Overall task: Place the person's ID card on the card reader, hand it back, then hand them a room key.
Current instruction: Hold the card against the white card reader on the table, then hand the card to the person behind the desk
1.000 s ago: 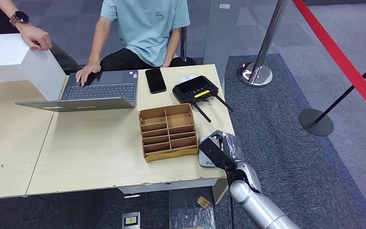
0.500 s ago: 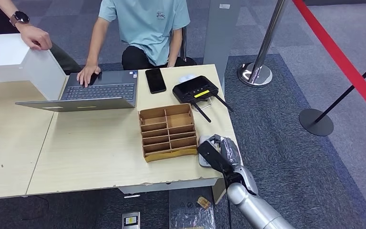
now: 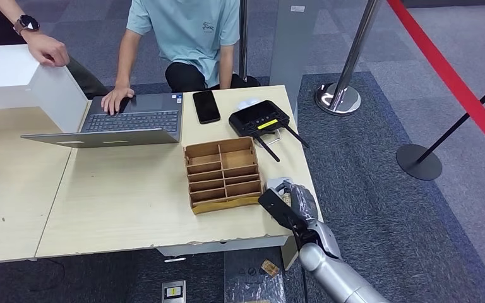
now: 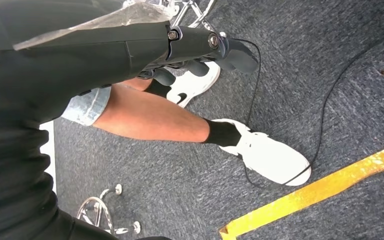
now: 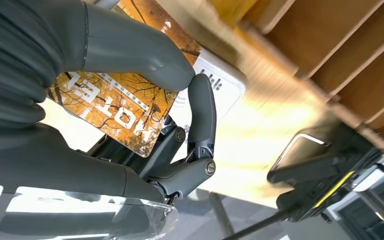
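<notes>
At the counter [image 3: 132,208] front-right edge beside the wooden organizer [image 3: 222,173], the right robot hand [image 3: 288,207] pinches a card [image 5: 122,102], covering most of the card reader [image 3: 273,187]; left robot hand [image 4: 200,50] is empty.

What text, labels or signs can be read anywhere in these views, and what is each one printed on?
"YOTEL": large white letters, seen upside down, on the orange autumn-leaf card that the right hand holds against the white card reader.
Small dark marks on the card reader: blurred, unreadable.
Logo on the seated person's teal shirt: too small to read.
White label on the grey post: too small to read.
</notes>
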{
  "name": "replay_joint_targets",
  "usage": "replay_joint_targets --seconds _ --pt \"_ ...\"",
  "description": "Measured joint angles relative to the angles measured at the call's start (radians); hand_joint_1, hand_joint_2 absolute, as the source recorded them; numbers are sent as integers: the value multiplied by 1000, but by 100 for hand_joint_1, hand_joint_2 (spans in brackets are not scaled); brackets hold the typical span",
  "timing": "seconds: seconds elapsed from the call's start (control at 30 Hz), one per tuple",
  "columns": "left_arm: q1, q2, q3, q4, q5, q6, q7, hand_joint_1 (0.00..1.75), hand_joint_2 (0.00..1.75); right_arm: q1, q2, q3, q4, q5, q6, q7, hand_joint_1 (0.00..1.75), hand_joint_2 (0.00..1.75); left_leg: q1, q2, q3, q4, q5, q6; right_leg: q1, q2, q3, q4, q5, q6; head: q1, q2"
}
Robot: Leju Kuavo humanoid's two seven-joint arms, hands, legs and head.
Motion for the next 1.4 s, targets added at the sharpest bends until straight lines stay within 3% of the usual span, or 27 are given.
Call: replay_joint_targets --seconds 0.4,0.7,1.1,1.4 --pt "1 -3 0 0 -30 -11 -11 0 175 -127 -97 1 -172 177 162 171 175 175 0 0 0 1 0 0 0 0 0 0 1 1 0 0" --pt "1 -9 0 0 -42 -14 -19 0 175 -210 -139 3 -286 211 228 200 175 175 0 0 -1 1 0 0 0 0 -1 0 1 1 0 0" --pt "-24 -25 -1 0 -78 -42 -2 0 175 -390 -128 57 -286 260 383 209 175 175 0 0 -1 1 1 0 0 0 0 1 1 1 0 0" --pt "-36 -32 -1 0 -80 -46 -1 0 175 -470 -105 107 -222 274 401 207 175 175 0 0 -1 1 1 0 0 0 -1 1 1 1 0 0"
